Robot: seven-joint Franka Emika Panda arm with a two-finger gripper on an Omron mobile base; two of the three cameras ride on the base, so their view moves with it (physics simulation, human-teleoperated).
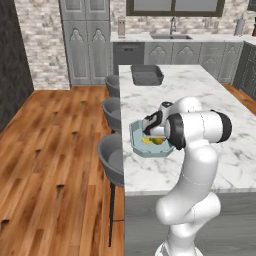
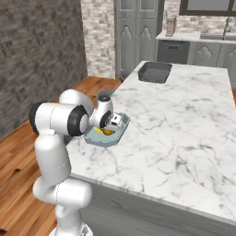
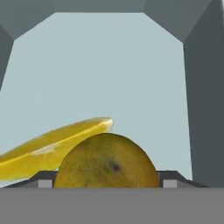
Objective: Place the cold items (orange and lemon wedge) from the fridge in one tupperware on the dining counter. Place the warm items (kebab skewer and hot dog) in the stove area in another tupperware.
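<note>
Two pieces of fruit sit inside the pale grey-teal octagonal container (image 1: 137, 145) near the stool-side edge of the marble tabletop (image 1: 200, 95); the end effector (image 3: 107, 181) is right down in it, fingers spread wide, with the orange (image 3: 106, 162) sitting squarely between the two fingertips (image 3: 43, 180); whether the fingers actually touch the orange, I cannot tell; the lemon wedge (image 3: 52, 148) lies on the container floor just beside the orange, stretching off to the left of the hand view; from the base views the arm bends low over the container, yellow showing under the hand; the dark grey tray (image 1: 147, 75) waits well apart at the tabletop's far end.
</note>
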